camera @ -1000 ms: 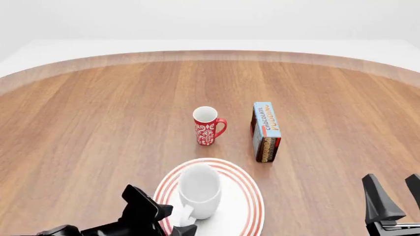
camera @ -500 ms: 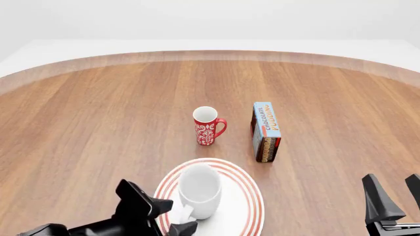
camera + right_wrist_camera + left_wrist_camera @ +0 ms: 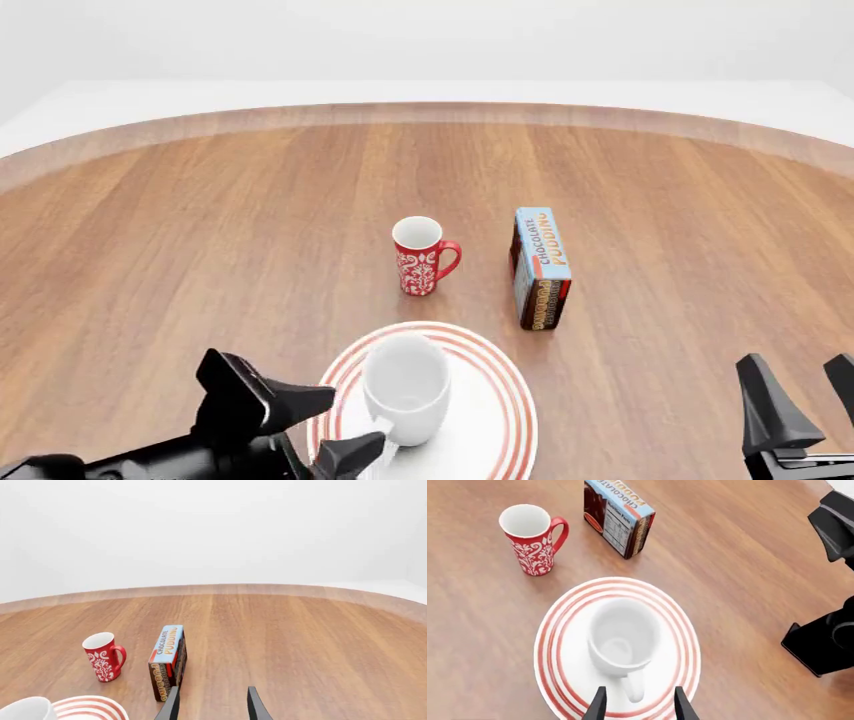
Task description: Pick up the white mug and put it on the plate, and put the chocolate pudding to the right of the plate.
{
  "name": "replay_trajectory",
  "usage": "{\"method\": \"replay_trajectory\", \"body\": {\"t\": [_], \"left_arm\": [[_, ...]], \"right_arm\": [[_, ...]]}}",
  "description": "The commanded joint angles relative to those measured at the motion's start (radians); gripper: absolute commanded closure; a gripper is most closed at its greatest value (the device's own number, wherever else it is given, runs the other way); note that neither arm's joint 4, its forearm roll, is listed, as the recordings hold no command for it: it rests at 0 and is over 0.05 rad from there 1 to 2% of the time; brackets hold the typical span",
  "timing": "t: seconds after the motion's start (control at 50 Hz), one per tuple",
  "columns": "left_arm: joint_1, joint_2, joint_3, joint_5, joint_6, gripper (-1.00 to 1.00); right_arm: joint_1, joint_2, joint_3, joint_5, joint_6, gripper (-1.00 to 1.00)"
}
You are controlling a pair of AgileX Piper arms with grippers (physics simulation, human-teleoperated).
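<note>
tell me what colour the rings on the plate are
Red, on the white plate; clearest in the left wrist view.

wooden table (image 3: 200, 260) — plate (image 3: 501, 400), red mug (image 3: 422, 256), chocolate pudding (image 3: 541, 265)

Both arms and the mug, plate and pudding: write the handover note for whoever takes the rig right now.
Left gripper: open, empty, fingers either side of the white mug's handle, not closed on it.
Right gripper: open, empty, low at the near right.
White mug: upright on the plate. Done.
Chocolate pudding: on edge, beyond the plate, beside the red mug. Left to do: set it right of the plate.
</note>
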State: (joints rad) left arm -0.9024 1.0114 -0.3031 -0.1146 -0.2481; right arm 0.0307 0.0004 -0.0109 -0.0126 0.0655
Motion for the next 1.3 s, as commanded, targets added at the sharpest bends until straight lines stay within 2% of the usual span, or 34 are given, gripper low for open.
{"method": "replay_trajectory", "body": {"t": [0.02, 0.3, 0.64, 1.06, 1.3], "left_arm": [[0.031, -0.136, -0.031, 0.104, 0.032, -1.00], [0.089, -0.285, -0.096, 0.236, 0.095, -1.00], [0.215, -0.491, -0.144, 0.355, 0.149, -1.00], [0.372, -0.645, -0.110, 0.350, 0.147, -1.00], [0.488, -0.722, -0.053, 0.317, 0.152, -1.00]], "right_arm": [[0.000, 0.000, 0.000, 0.000, -0.001, -1.00], [0.000, 0.000, 0.000, 0.000, 0.000, -1.00], [0.000, 0.000, 0.000, 0.000, 0.000, -1.00], [0.001, 0.000, 0.001, -0.004, -0.008, -1.00], [0.001, 0.000, 0.001, -0.004, -0.007, -1.00]]}}
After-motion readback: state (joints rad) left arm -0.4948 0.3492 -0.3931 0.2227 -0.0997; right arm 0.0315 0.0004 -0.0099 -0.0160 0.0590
